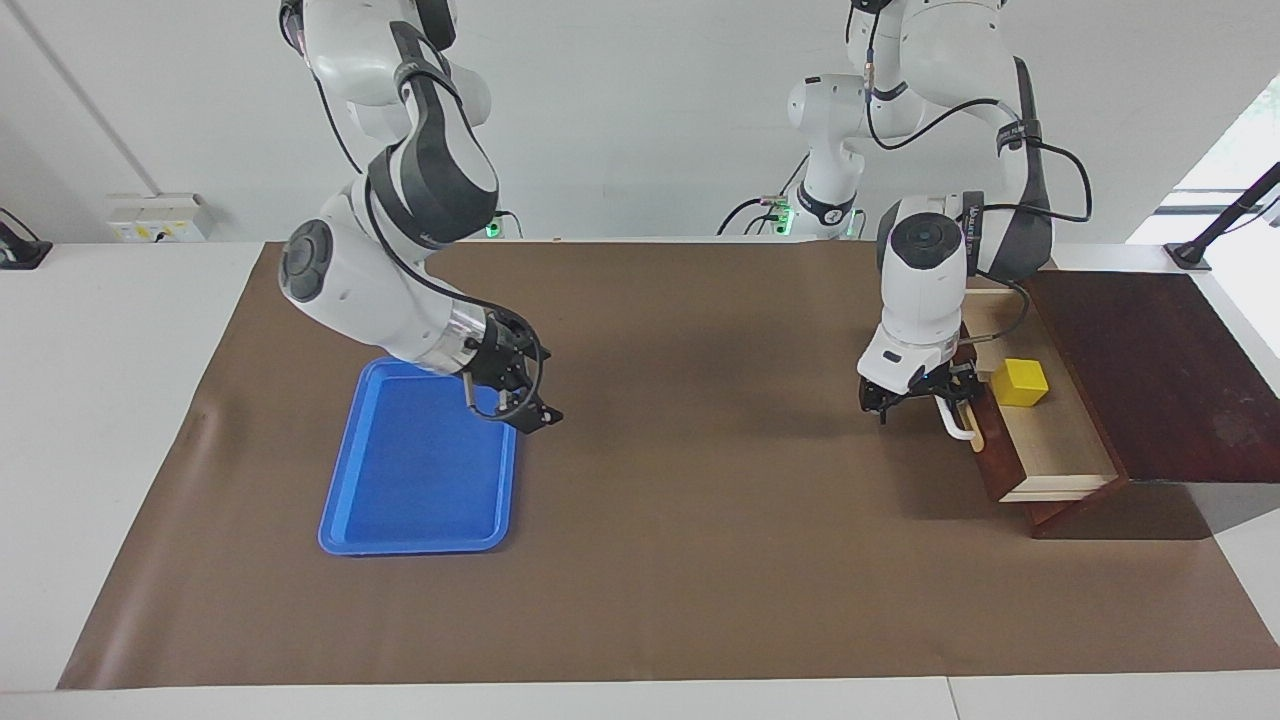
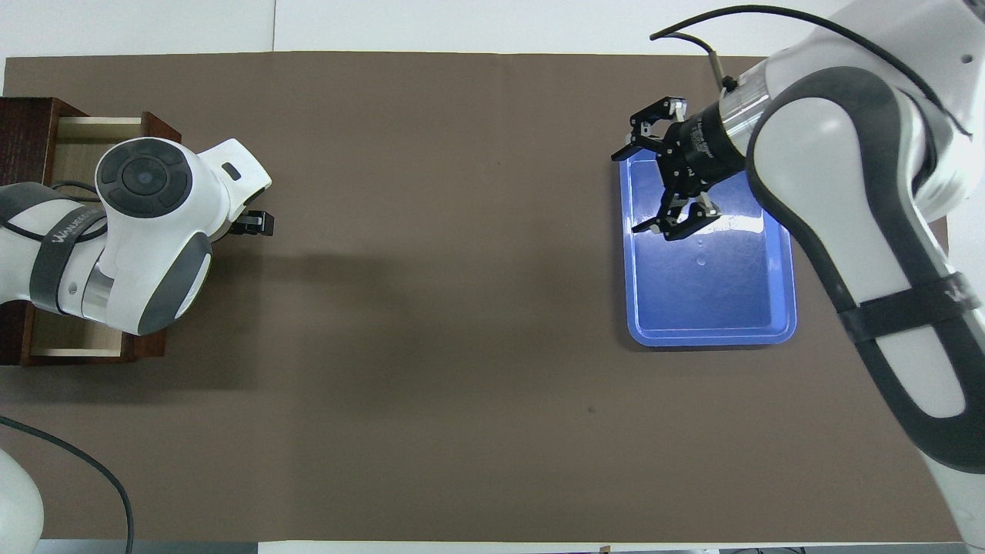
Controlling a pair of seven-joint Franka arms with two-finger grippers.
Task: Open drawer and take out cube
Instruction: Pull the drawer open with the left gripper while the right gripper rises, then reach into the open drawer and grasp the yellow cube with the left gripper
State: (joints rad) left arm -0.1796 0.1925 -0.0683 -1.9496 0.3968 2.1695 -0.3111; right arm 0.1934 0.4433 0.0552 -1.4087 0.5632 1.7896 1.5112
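step: drawer (image 1: 1055,440) pulled out, right of frame | left gripper (image 1: 918,400) fingers open beside handle (image 1: 958,424) | cube (image 1: 1020,382) lay inside drawer | right gripper (image 1: 520,398) spread, waited over tray (image 1: 415,480) | next: reach cube

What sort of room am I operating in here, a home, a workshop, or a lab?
Most likely a robotics lab: a plain white table under a brown mat, bare white walls, and staged props only, a wooden drawer holding a yellow cube and a blue tray.
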